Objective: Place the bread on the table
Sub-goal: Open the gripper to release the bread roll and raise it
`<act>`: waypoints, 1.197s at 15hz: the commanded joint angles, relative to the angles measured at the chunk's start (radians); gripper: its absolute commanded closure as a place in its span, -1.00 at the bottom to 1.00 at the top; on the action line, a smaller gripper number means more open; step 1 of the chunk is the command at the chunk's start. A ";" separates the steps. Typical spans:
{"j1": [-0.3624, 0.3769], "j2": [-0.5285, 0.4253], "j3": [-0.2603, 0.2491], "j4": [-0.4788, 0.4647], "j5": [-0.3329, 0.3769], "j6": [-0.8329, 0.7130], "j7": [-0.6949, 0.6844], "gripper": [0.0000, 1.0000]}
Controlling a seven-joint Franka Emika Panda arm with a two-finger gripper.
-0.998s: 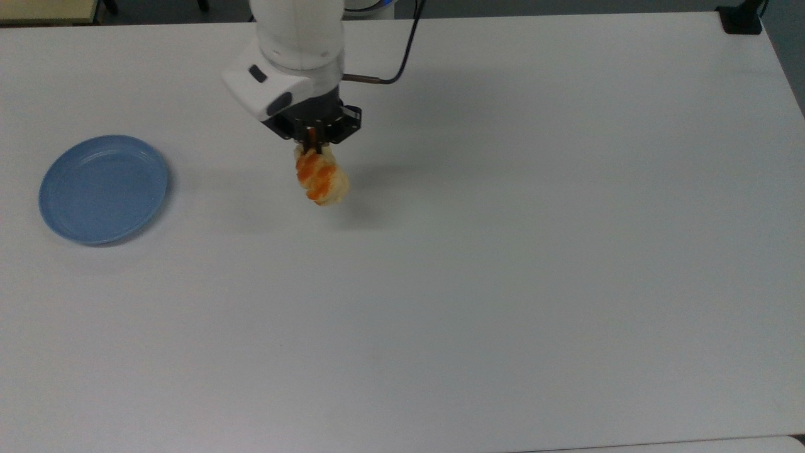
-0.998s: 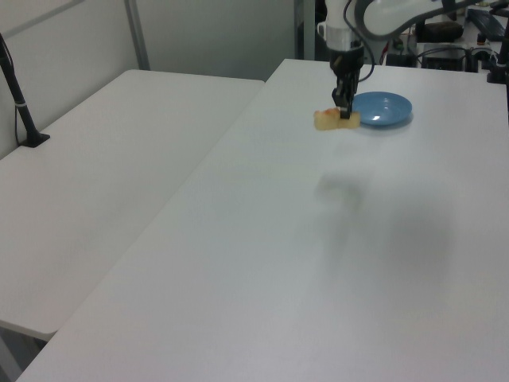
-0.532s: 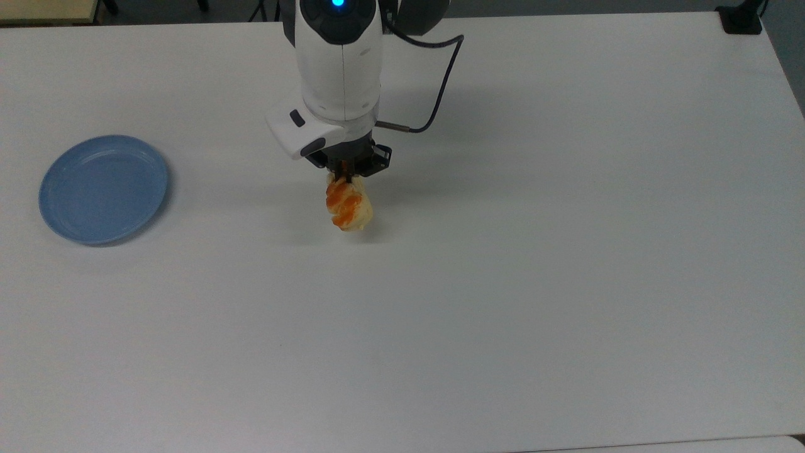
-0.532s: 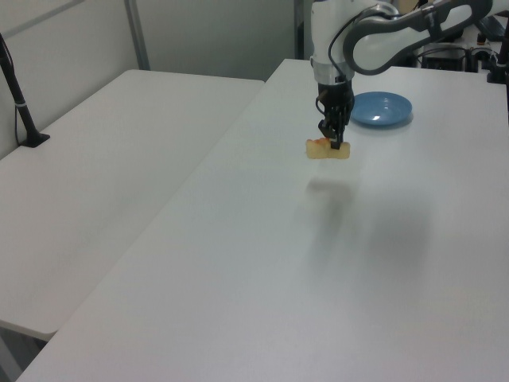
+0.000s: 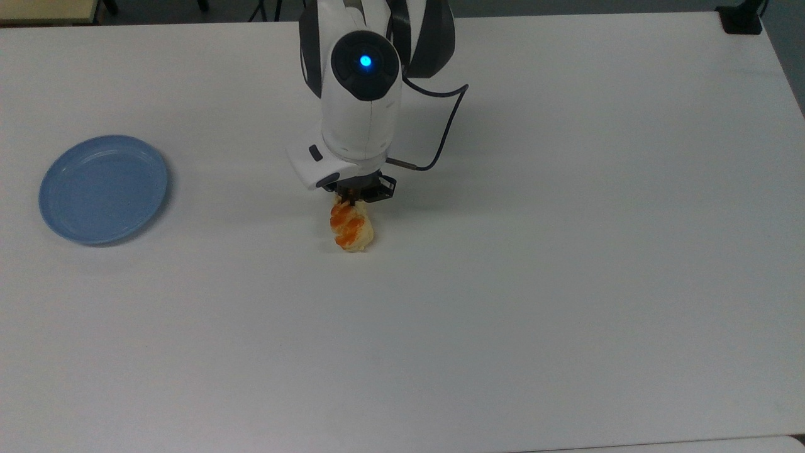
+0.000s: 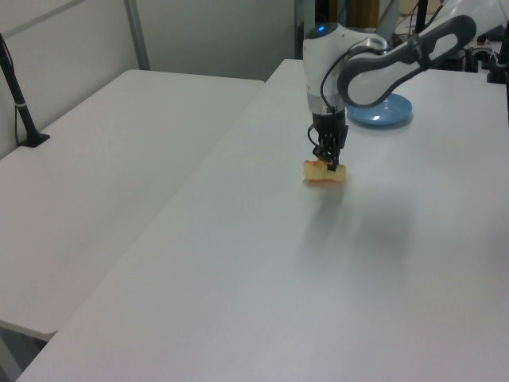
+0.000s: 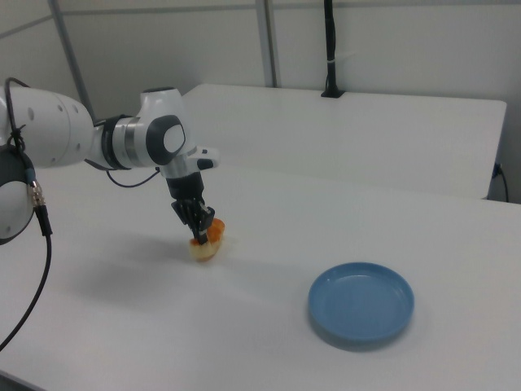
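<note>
Gripper (image 5: 349,202) pinching small tan-beige orange-glazed bread (image 5: 351,231) at centre of top view, low over plain white matte table (image 5: 566,251).
Round blue plate (image 5: 104,188) sits mid-left, well apart; second white tabletop (image 6: 103,175) adjoins.

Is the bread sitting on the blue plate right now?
No, the bread is out over the white table, gripped by the fingers, well to the top view's right of the blue plate.

Top view looks steeply down on the plain white rectangular worktop (image 5: 566,251). Left and right views look down at a slant from different sides. All three share the round blue plate (image 5: 104,189) (image 6: 382,111) (image 7: 361,303).
</note>
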 commanded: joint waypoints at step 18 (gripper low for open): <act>-0.015 -0.400 -0.170 0.037 0.163 -0.318 -0.228 -1.00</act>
